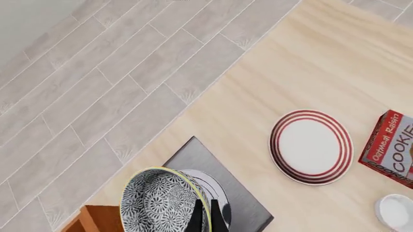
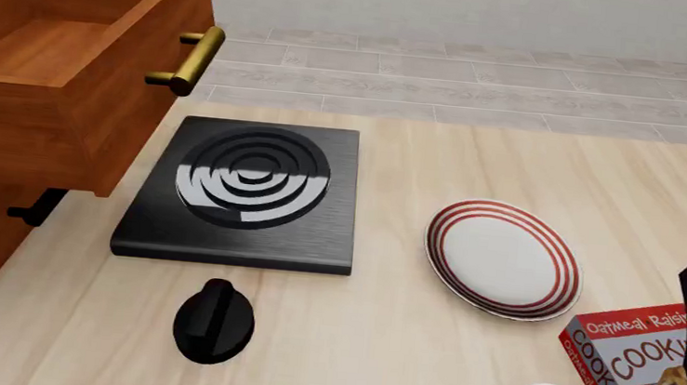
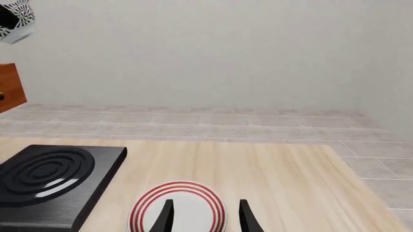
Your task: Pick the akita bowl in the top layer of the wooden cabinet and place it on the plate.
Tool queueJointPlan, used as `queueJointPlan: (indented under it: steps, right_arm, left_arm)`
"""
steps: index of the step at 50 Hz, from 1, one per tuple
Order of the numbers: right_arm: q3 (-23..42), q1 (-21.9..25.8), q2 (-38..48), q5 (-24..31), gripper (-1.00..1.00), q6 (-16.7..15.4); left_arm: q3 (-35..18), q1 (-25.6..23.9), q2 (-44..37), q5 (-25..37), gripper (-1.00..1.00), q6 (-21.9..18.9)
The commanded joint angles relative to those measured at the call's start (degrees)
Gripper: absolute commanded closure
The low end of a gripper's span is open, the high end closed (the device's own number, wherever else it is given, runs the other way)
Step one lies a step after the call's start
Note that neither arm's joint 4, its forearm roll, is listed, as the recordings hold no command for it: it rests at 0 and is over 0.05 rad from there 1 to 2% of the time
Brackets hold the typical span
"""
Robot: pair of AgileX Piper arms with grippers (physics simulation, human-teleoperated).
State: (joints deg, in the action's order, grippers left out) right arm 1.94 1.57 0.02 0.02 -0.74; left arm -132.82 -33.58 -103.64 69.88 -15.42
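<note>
The left gripper [image 1: 206, 218] is clamped on the rim of the akita bowl [image 1: 161, 203], held in the air above the black hotplate [image 2: 244, 193], tipped a little so the mouth faces mostly up. The wooden cabinet [image 2: 42, 82] has its top drawer pulled out. The plate [image 2: 502, 258] lies flat on the worktop [image 2: 430, 349], beside the hotplate. The right gripper [image 3: 205, 217] hangs open, fingers apart, to the right of the plate.
</note>
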Motion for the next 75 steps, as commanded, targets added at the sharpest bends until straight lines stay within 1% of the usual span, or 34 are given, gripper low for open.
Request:
queueJointPlan:
  steps: [1, 12, 20, 26, 34, 40, 46, 53, 57, 64, 75]
  right_arm:
    - [0.03, 0.06, 0.00, -0.10, -1.00, -0.10]
    - [0.04, 0.24, 0.00, -0.27, -1.00, -0.19]
    - [0.01, 0.36, -0.01, -0.44, -1.00, -0.19]
    - [0.03, 0.34, -0.01, -0.52, -1.00, -0.16]
    - [0.07, 0.32, -0.01, -0.68, -1.00, -0.12]
    - [0.10, 0.35, -0.01, -0.85, -1.00, -0.05]
    - [0.11, 0.33, -0.01, -0.96, -1.00, 0.07]
    - [0.22, 0.28, -0.01, -1.02, -1.00, 0.21]
    - [0.22, 0.30, -0.01, -1.05, -1.00, 0.22]
    - [0.26, 0.25, -0.01, -1.03, -1.00, 0.35]
    - [0.30, 0.27, -0.01, -1.11, -1.00, 0.35]
  left_arm:
    - [-1.96, -2.53, -2.25, -0.27, 1.00, -0.76]
    - [-0.18, -4.69, -3.29, -2.20, 1.00, -1.35]
    - [2.68, -6.10, -3.55, -4.19, 1.00, -2.89]
    - [3.36, -6.80, -4.30, -4.99, 1.00, -3.56]
    - [6.16, -7.45, -4.13, -6.71, 1.00, -4.85]
    - [9.60, -7.72, -3.89, -8.93, 1.00, -5.95]
    - [11.53, -7.85, -3.98, -10.36, 1.00, -6.99]
    - [13.30, -9.15, -4.74, -11.92, 1.00, -7.57]
    - [13.63, -9.53, -5.07, -12.21, 1.00, -7.80]
    - [16.20, -10.36, -5.84, -14.23, 1.00, -8.58]
    - [16.84, -11.81, -8.06, -15.67, 1.00, -8.75]
